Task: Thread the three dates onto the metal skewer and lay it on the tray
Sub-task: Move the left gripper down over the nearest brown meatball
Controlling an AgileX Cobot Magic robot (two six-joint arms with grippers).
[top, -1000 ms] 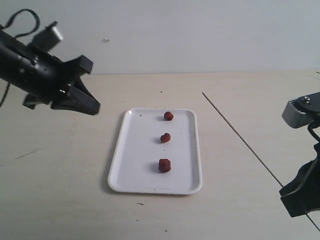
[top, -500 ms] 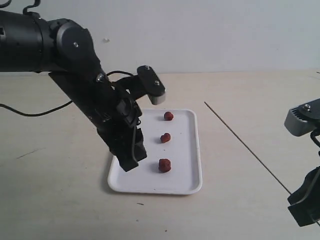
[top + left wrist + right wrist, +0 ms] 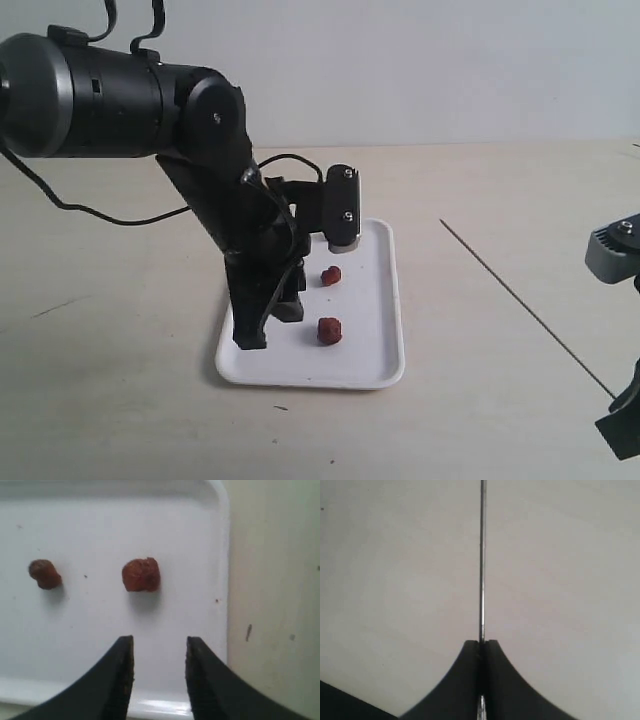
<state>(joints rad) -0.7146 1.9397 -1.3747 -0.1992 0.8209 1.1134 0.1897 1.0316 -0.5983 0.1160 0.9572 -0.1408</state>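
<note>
The white tray [image 3: 372, 372] lies mid-table. Two dates show on it, one in the middle [image 3: 331, 275] and one nearer the front [image 3: 329, 331]; the third is hidden behind my left arm's wrist camera. My left gripper [image 3: 270, 320] hangs open over the tray's left part, just left of the front date. In the left wrist view its open jaws [image 3: 159, 645] face that date [image 3: 141, 574], with the second date [image 3: 45, 574] beside it. The thin metal skewer [image 3: 525, 308] runs diagonally on the right, and my right gripper [image 3: 481, 642] is shut on the skewer [image 3: 482, 555].
My bulky black left arm [image 3: 215, 190] and its wrist camera [image 3: 343, 205] cover the tray's far left corner. The right arm [image 3: 622, 330] sits at the right edge. A pale wall closes off the back of the beige table [image 3: 110, 400].
My left arm has swung in from the far left and come down over the tray, gripper now low beside the front date. The right gripper has drawn the skewer rightward and down.
</note>
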